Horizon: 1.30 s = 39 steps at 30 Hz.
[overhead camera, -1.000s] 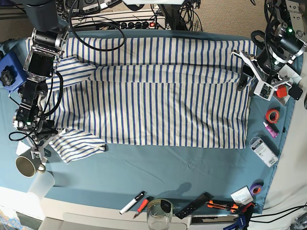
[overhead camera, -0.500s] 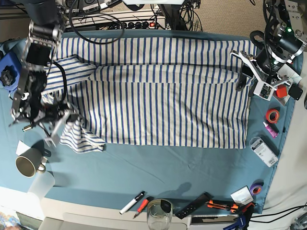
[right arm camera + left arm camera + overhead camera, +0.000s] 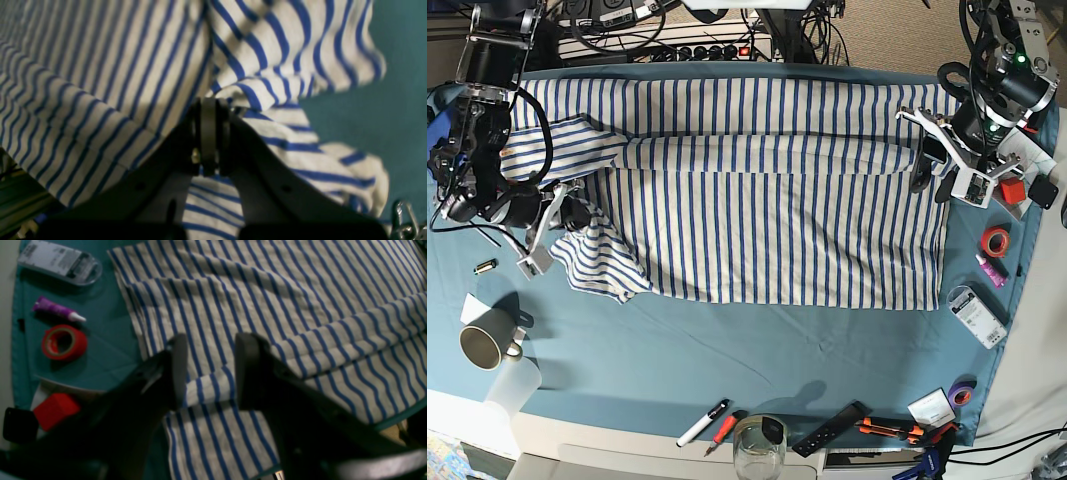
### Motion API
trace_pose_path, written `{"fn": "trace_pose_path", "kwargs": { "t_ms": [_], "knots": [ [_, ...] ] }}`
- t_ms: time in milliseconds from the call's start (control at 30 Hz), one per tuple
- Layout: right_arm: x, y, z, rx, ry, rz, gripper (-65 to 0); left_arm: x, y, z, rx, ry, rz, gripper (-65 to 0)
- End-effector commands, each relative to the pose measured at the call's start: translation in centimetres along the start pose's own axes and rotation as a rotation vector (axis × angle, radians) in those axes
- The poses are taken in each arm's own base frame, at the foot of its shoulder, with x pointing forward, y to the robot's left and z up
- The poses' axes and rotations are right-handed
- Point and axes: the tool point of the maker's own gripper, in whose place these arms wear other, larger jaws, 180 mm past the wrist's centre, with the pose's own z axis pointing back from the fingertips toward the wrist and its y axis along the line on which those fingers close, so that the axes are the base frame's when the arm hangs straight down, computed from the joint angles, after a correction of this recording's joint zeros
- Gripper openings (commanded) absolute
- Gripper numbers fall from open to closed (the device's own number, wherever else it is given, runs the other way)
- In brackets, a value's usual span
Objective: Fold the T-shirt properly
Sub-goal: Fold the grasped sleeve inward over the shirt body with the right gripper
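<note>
Left of the shirt body in the base view, our right gripper (image 3: pixel 567 215) is pinched shut on the lower sleeve of the T-shirt (image 3: pixel 767 190); the wrist view shows striped cloth bunched around the closed tips (image 3: pixel 210 133). A second ago that sleeve lay splayed out on the teal cloth (image 3: pixel 727 350) well below the shirt's edge; now we have lifted and dragged it up and inward, so it crumples against the body. We judge the sleeve fold is underway, not laid flat yet. Below that corner sit a mug (image 3: pixel 482 345) and, near the front edge, a marker (image 3: pixel 702 422).

Across the middle the shirt lies spread over most of the cloth: soft white knit, thin blue stripes, a long ridge where the top is already folded over.

Right of the shirt, our left gripper (image 3: pixel 208 370) hangs with jaws apart over the folded hem ridge, holding nothing; it has shifted slightly inward over the edge. Beyond it: a glossy red tape roll (image 3: pixel 63 341), a purple tube (image 3: pixel 56 309).
</note>
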Motion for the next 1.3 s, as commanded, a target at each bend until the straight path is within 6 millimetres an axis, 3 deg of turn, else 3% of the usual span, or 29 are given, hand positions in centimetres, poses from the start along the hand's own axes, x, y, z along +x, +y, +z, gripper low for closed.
{"fn": "trace_pose_path", "kwargs": {
  "t_ms": [0, 100, 233, 333, 467, 667, 733, 900, 1067, 1267],
  "knots": [
    [1.4, -0.5, 1.0, -0.020, -0.036, 0.049, -65.0, 1.0, 0.1, 0.3, 0.001, -0.039, -0.009, -40.5],
    [1.3, -0.4, 1.0, -0.013, -0.033, 0.090, -63.3, 1.0, 0.1, 0.3, 0.001, -0.039, -0.009, -40.5],
    [1.2, -0.4, 0.9, -0.012, -0.031, 0.089, -49.0, 1.0, 0.1, 0.3, 0.001, -0.038, -0.009, -40.5],
    [1.7, -0.2, 1.0, -0.001, -0.049, 0.070, -48.4, 1.0, 0.1, 0.3, 0.001, -0.038, -0.009, -40.5],
    [3.7, 0.3, 2.1, 0.021, -0.132, 0.075, -48.4, 1.0, 0.1, 0.3, 0.001, -0.037, -0.010, -40.5],
    [6.4, -6.5, 5.9, -0.295, -0.212, 0.030, -48.4, 1.1, 0.1, 0.3, 0.001, -0.039, -0.009, -40.5],
    [6.1, -8.2, 6.2, -0.365, -0.200, 0.008, -48.3, 1.0, 0.1, 0.3, 0.001, -0.039, -0.009, -40.5],
    [4.3, -9.8, 4.2, -0.330, -0.195, -0.085, -36.6, 1.0, 0.1, 0.3, 0.001, -0.038, -0.009, -40.5],
    [2.5, -12.2, 2.6, -0.353, -0.232, -0.165, -36.4, 1.0, 0.1, 0.3, 0.001, -0.039, -0.009, -40.5],
    [1.1, -13.4, 1.1, -0.328, -0.199, -0.256, -36.4, 1.1, 0.1, 0.3, 0.001, -0.040, -0.009, -40.5]
  ]
}}
